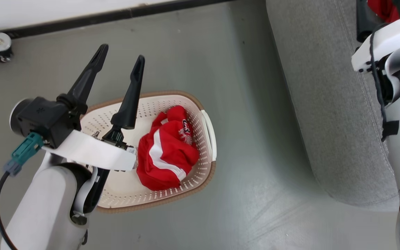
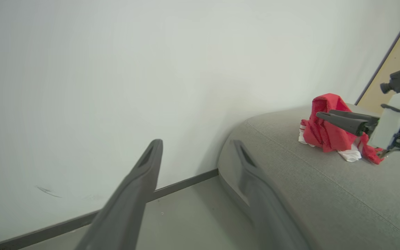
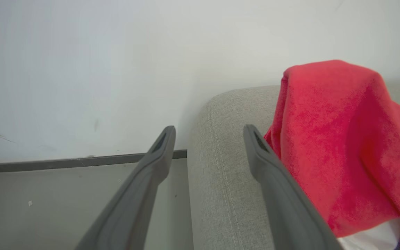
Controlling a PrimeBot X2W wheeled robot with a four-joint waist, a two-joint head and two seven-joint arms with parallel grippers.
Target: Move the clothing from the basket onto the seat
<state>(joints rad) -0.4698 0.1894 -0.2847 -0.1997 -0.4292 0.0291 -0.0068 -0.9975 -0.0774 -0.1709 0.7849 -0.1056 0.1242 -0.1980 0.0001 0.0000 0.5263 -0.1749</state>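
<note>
Both jaws wide open and empty: one red garment (image 1: 167, 152) in the basket (image 1: 200, 173), another red heap (image 2: 326, 133) on the seat (image 1: 325, 104).
The left jaws hang spread above the basket's left half, fingers (image 1: 130, 97) clear of its rim and gripping nothing. The right jaws stand equally wide over the seat, right of the basket, one finger just beside the red heap; contact cannot be judged. The basket sits on grey floor (image 1: 248, 194), apart from the seat, with a white wall (image 2: 116, 69) and dark skirting (image 1: 116, 14) beyond it. The white-striped, logo-printed garment fills the basket's right half.
</note>
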